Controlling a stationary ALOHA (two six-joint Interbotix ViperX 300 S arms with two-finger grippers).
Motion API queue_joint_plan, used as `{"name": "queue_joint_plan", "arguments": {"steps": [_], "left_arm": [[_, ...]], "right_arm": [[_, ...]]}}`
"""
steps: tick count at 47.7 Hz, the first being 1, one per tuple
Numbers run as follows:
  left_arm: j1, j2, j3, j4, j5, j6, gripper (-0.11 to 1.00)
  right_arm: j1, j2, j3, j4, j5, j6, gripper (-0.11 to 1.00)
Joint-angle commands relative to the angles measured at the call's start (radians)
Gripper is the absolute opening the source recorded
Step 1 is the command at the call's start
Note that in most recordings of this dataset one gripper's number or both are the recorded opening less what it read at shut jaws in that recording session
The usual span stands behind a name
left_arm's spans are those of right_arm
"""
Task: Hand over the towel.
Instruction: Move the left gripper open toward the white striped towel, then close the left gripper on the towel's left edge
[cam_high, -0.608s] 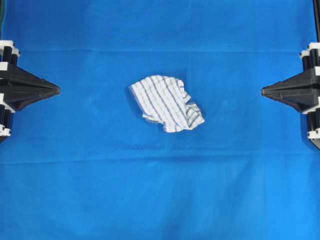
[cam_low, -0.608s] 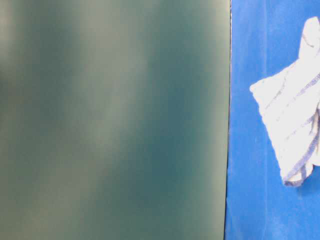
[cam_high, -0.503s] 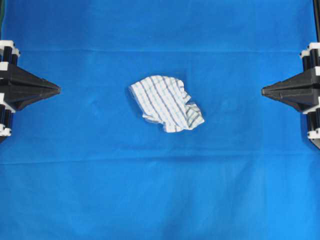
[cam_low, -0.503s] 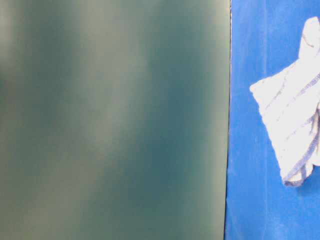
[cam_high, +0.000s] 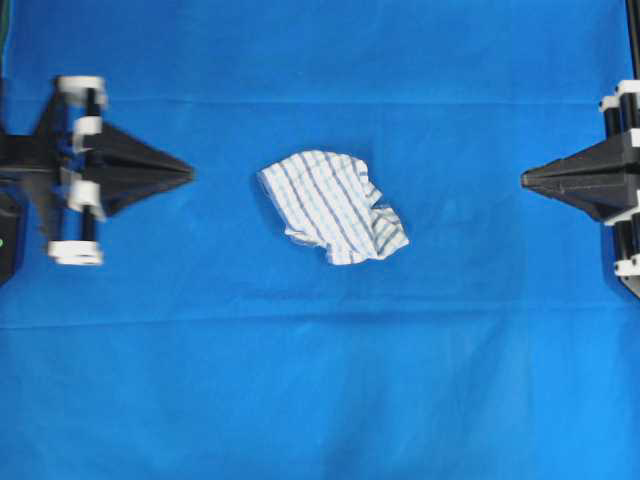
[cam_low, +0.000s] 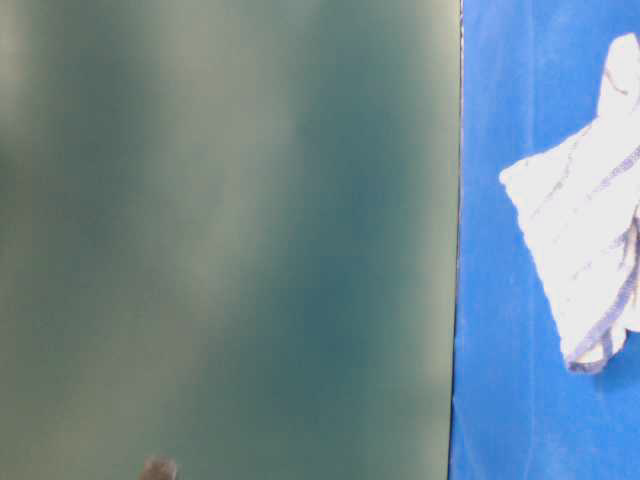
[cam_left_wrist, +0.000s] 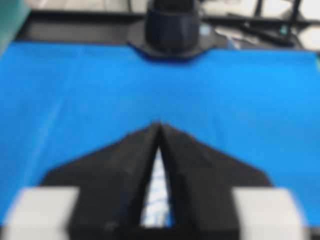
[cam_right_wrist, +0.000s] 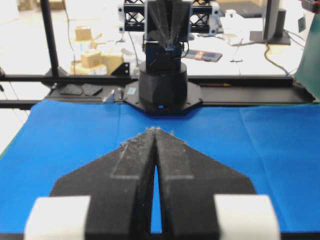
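The towel (cam_high: 330, 205), a crumpled white cloth with thin blue-grey stripes, lies alone near the middle of the blue tablecloth (cam_high: 320, 380). It also shows at the right of the table-level view as the towel (cam_low: 585, 260). My left gripper (cam_high: 190, 172) is shut, empty, and points at the towel from a short way to its left. In the left wrist view, the left gripper (cam_left_wrist: 159, 125) has its tips together, and a sliver of towel (cam_left_wrist: 159, 200) shows through the slot behind them. My right gripper (cam_high: 525, 180) is shut and empty at the far right, with its tips together in the right gripper (cam_right_wrist: 156, 131) wrist view.
A blurred dark green panel (cam_low: 230, 240) fills the left two thirds of the table-level view. The opposite arm's black base (cam_right_wrist: 162, 85) stands at the cloth's far edge, as does the other black base (cam_left_wrist: 172, 27). Shelving and boxes lie beyond the table.
My left gripper has moved right, towards the towel, and stays shut. The right gripper and the towel have not moved.
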Motion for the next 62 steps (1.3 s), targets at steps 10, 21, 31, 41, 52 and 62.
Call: {"name": "queue_joint_plan", "arguments": {"steps": [10, 21, 31, 41, 52, 62], "left_arm": [[-0.005, 0.285, -0.213, -0.002, 0.080, 0.002, 0.76], [-0.005, 0.511, -0.397, -0.002, 0.268, 0.003, 0.92], [0.003, 0.718, -0.534, -0.002, 0.353, 0.005, 0.92], [0.006, 0.877, -0.597, -0.002, 0.370, 0.005, 0.92], [0.015, 0.916, -0.597, -0.002, 0.397, 0.003, 0.92], [0.014, 0.908, -0.607, 0.000, 0.428, 0.043, 0.82]], "right_arm": [[0.002, 0.026, -0.018, 0.002, 0.012, 0.005, 0.00], [0.002, 0.031, -0.017, 0.002, 0.046, 0.006, 0.00], [0.002, 0.040, -0.014, 0.002, 0.061, 0.006, 0.00], [0.002, 0.061, -0.009, 0.002, 0.063, 0.006, 0.00], [0.002, 0.072, -0.009, 0.002, 0.061, 0.006, 0.00], [0.002, 0.072, -0.009, 0.002, 0.061, 0.006, 0.00]]}}
